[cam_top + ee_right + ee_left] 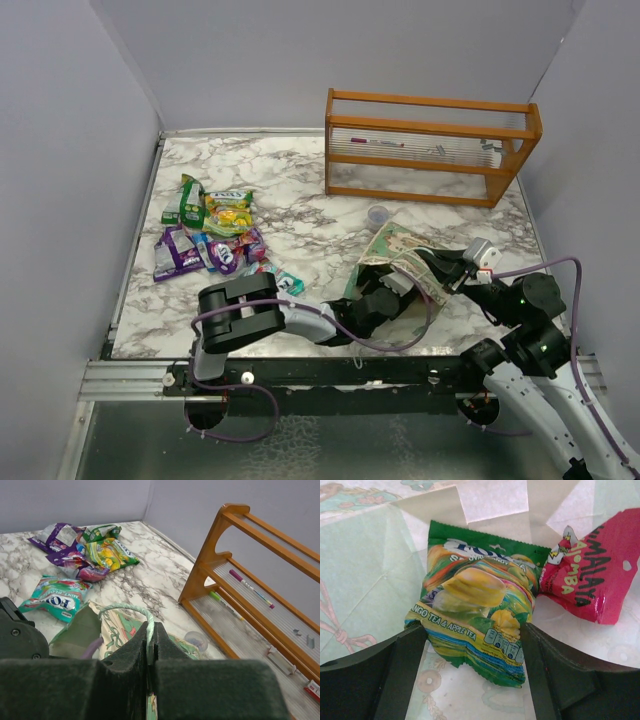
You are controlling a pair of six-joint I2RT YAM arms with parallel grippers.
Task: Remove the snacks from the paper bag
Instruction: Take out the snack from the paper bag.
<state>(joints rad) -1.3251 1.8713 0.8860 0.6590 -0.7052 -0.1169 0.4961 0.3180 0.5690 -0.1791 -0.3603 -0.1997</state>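
Toward the near right corner of the marble table [300,190]: paper bag [396,246] on its side, pale mint with a printed pattern, mouth turned toward the near edge. Entered from the left by the left arm, with the left gripper [475,630] inside against the cream lining. Jaws there spread wide, with one dark finger [395,675] on either side of a green-and-yellow packet [475,610] lettered "mango tea & apple tea". Packet flat on the bag's inner wall, edges right at the fingertips. No telling whether pressed or merely flanked, though uncrumpled. Just beside it, on the right in the wrist view and meeting its upper corner, a red packet [590,575] with black and pale green lettering, likewise inside the bag.

Right gripper [151,630] at the bag's upper edge, jaws closed tight on the thin string handle [125,609], with its loop arching out to the left of the fingertips in that wrist view.

Already outside the bag: a heap of snacks [212,232] near the left edge, about midway along it — green, yellow and purple packets overlapping. Apart from the heap, nearer the near edge and between heap and bag, a single teal packet [290,284], close beside the left arm.

Toward the far right corner, an orange wooden rack [430,127], with a few pens [250,587] on its ribbed shelf. Between rack and bag, a small clear cup [378,213] — near the bag's far end, not touching it.
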